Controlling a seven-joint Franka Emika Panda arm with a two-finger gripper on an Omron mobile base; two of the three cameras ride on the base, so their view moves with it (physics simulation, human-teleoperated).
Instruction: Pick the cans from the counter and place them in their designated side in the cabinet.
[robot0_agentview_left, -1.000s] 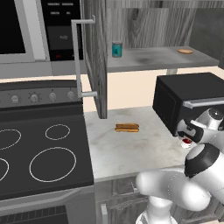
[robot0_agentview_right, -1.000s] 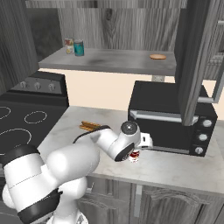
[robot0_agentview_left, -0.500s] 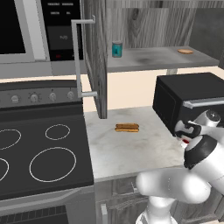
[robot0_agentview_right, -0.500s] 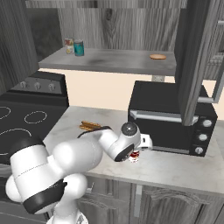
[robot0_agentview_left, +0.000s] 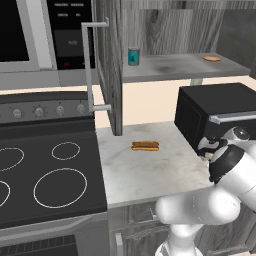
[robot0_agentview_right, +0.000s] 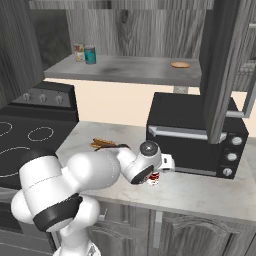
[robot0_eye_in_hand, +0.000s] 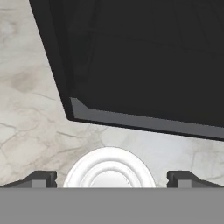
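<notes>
Marbled desk (robot0_agentview_left: 150, 167) beneath an open cabinet (robot0_agentview_right: 130, 70): the teal can (robot0_agentview_right: 90, 54) already stands on the shelf's left side; the red can (robot0_agentview_right: 153, 178) remains on the desk before the black oven (robot0_agentview_right: 195, 135), between the wide-open pincer (robot0_eye_in_hand: 111, 178) fingers, ungrasped

The gripper (robot0_agentview_right: 154, 176) hangs over the red can (robot0_agentview_right: 153, 179) on the counter (robot0_agentview_right: 200, 190).

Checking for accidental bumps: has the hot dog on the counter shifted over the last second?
No. The hot dog lies at the same spot on the counter, just right of the cabinet door's lower edge.
</notes>
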